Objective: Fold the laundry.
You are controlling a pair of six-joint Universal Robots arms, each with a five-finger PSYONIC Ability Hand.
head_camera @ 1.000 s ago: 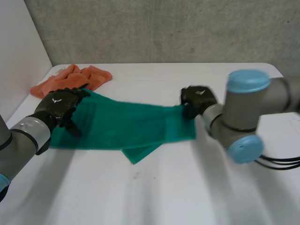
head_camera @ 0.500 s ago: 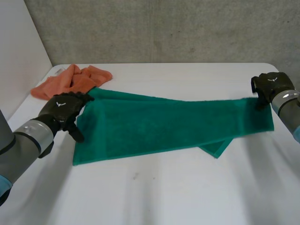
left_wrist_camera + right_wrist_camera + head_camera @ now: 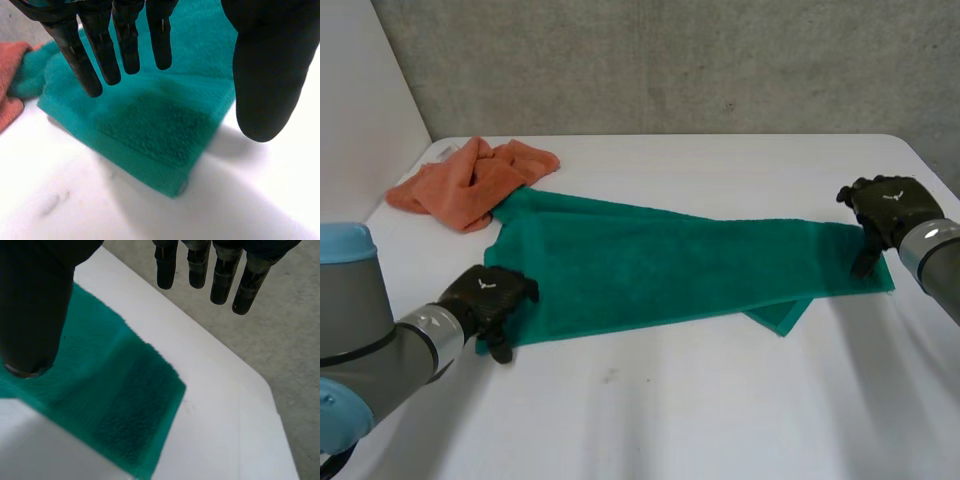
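The green towel (image 3: 660, 265) lies spread across the middle of the table (image 3: 720, 420). Its long axis runs from 9 o'clock to 3 o'clock, and a small flap protrudes at the 5 o'clock edge.

The left hand (image 3: 490, 297) is at the towel's 8 o'clock corner. Its fingers (image 3: 127, 40) are straight and spread, with the thumb well apart, and the corner lies under the palm unpinched.

The right hand (image 3: 885, 205) is at the 3 o'clock end. Its fingers (image 3: 224, 275) are straight and spread above the end corner and hold nothing.

Each hand is nearest its own short end, so an end-to-end fold probably requires a corner pinch first.

An orange cloth (image 3: 470, 180) lies at 10 o'clock, touching the towel.
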